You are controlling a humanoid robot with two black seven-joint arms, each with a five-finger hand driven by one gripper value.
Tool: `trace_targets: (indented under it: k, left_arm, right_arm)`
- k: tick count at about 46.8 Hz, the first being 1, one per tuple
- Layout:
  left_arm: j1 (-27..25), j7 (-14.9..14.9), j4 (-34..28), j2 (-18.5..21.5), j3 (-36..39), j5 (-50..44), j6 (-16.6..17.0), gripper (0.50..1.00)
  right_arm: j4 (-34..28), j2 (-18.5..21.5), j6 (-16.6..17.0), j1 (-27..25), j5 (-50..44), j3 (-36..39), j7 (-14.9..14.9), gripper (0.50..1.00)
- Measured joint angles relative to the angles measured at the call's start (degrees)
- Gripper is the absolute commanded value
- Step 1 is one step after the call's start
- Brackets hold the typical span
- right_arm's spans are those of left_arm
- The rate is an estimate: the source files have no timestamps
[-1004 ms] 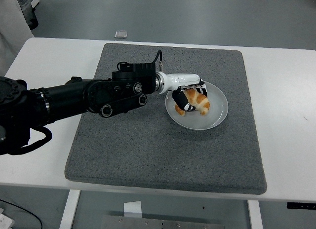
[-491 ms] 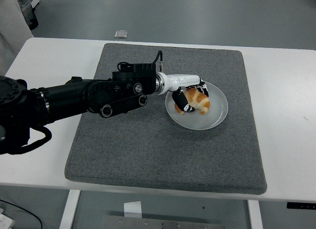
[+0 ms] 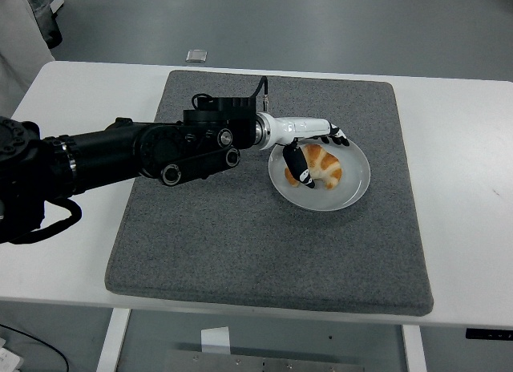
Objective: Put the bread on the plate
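Golden crescent bread (image 3: 322,165) on round glossy plate (image 3: 353,186), grey felt mat (image 3: 264,244), left hand (image 3: 309,147) fingers spread above bread, white tabletop (image 3: 465,163)

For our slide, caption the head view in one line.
Left hand opens over bread resting on the plate atop a grey mat.

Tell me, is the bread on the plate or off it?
On it. The bread lies inside the plate, with the left robot hand open over it.
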Motion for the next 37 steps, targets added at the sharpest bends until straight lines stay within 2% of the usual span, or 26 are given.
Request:
trace_targets:
  k: [12,21,25,37]
  left_arm:
    - [-0.94,0.00,-2.13,3.03,-1.28,-2.98,-0.06,0.992]
    - [-0.96,-0.03,-2.23,5.61,-5.34,-7.44,-0.02,0.994]
    - [-0.91,-0.03,-2.18,6.47,-5.92,-11.20,-0.02,0.994]
    - [-0.87,0.01,-1.97,9.86,-7.85,-30.30,-0.02,0.994]
  right_arm:
    - [0.00,0.00,-0.01,0.01,0.00,-0.01,0.00,0.932]
    - [0.00,0.00,-0.01,0.00,0.00,0.02,0.00,0.932]
    - [0.00,0.00,-0.01,-0.01,0.00,0.00,0.00,0.932]
    - [0.00,0.00,-0.02,0.00,0.00,0.02,0.00,0.932]
